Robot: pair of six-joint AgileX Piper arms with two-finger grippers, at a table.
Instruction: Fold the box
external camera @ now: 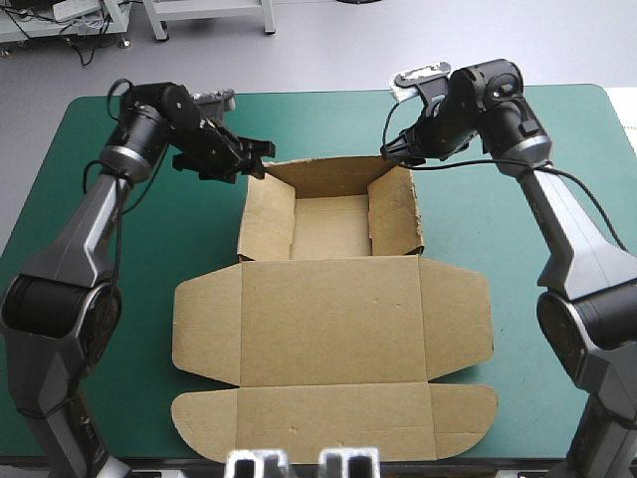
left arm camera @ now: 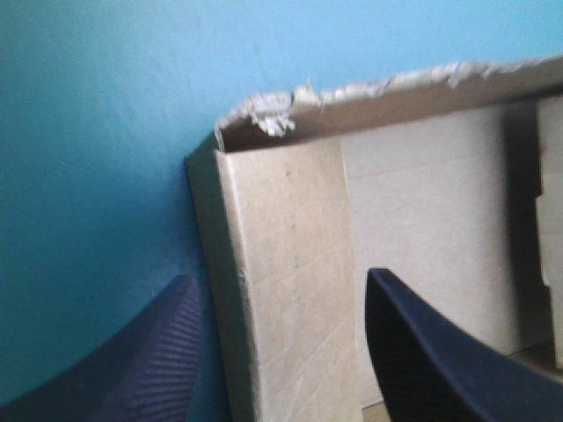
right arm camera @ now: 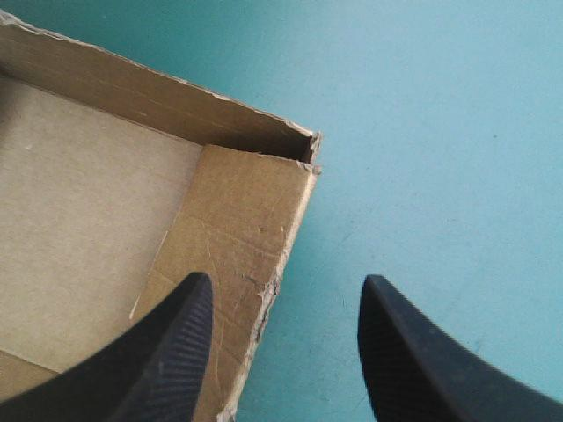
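Box [external camera: 333, 299] mid-table on the teal-green cover [external camera: 518, 209]: tray half toward the far edge with walls up, lid [external camera: 333, 324] flat toward the near edge.

Left claw [left arm camera: 281, 280] at the tray's far-left corner, fingers apart, hovering above the left wall [external camera: 267, 219]: both fingers still higher than the rim. Right claw [right arm camera: 286, 280] mirrored at the far-right corner, also apart, hovering above the right wall [external camera: 396, 209]. No grip on anything, either side.

Risks from here:
- Pinching right at the corners: frayed edge [left arm camera: 273, 119] at the far-left one, so likely to tear further or crease the board.
- Closing one side first: would drag or twist the tray across the cover, with no hold on the lid.
- Pushing inward rather than gripping: possibly a slight inward lean on the right wall, hard to tell from above; could fold it down into the tray.
- Dropping too low: fingertip jammed against the tray floor or the cover.

Safer to close both together, partway down the walls, away from the torn corner.
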